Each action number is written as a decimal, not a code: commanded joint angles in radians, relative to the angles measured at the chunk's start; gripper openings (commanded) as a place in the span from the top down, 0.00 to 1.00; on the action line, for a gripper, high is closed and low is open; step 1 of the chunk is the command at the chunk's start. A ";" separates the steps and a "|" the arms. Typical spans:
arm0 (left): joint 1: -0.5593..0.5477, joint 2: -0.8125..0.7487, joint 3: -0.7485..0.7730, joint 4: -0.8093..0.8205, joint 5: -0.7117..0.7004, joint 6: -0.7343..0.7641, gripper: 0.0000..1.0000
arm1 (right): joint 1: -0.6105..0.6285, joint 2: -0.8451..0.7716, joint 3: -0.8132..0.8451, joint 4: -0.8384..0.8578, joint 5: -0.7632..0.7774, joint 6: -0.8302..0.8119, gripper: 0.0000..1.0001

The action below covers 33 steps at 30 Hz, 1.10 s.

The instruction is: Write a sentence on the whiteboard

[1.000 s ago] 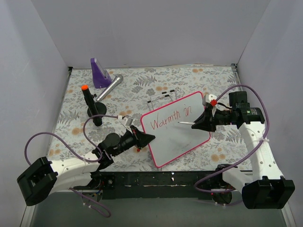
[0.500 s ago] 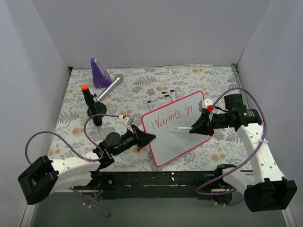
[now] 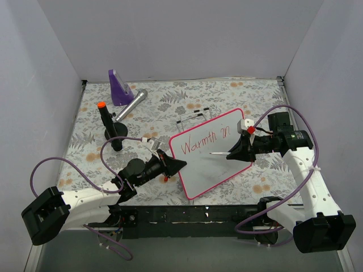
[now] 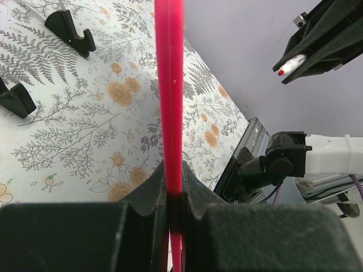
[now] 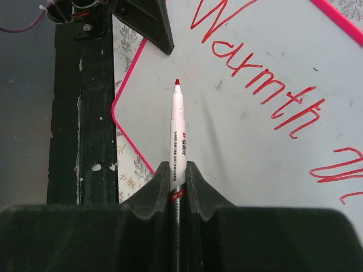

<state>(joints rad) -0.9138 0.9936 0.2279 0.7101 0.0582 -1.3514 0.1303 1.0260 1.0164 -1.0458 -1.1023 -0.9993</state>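
- Since a second ago the right hand has slid a little toward the near-left, to a spot slightly further below the written line. Over the last half second it has barely shifted.
- Its fingers are closed narrowly on a white-barrelled marker. The marker sticks straight out ahead of the hand, red tip foremost.
- On the glossy board, the red lettering of the sentence reads only "Warmth in", in a single line. It has not changed across the frames.
- The tip points at bare white surface just below "Warmth", with the word "in" off to the hand's right.
- From the left wrist view the board is edge-on and the tip shows off to one side of it, so it looks lifted clear of the surface.
- The whiteboard sits turned at an angle near the middle of the floral worktop, between the two arms, pink frame all round.
- The left hand is clamped on the frame at the board's near-left edge, and the pink strip runs up between its fingers.
- At the far left of the worktop, well apart from the board, stand a purple wedge, a silver cylinder and a black post with an orange cap.
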 commanded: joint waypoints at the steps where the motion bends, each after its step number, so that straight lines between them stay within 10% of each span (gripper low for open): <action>1: -0.003 -0.007 0.036 0.045 -0.046 0.024 1.00 | 0.012 0.005 -0.001 0.020 -0.008 -0.002 0.99; 20: -0.003 -0.015 0.025 0.055 -0.047 0.008 1.00 | 0.028 -0.006 -0.041 0.050 0.007 0.008 0.99; 33: -0.003 0.048 0.051 0.098 -0.101 -0.014 1.00 | 0.305 0.037 -0.021 0.259 0.195 0.185 0.99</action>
<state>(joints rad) -0.9138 1.0340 0.2283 0.7433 0.0204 -1.3884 0.3607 1.0363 0.9630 -0.8959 -0.9852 -0.9024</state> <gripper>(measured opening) 0.055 0.163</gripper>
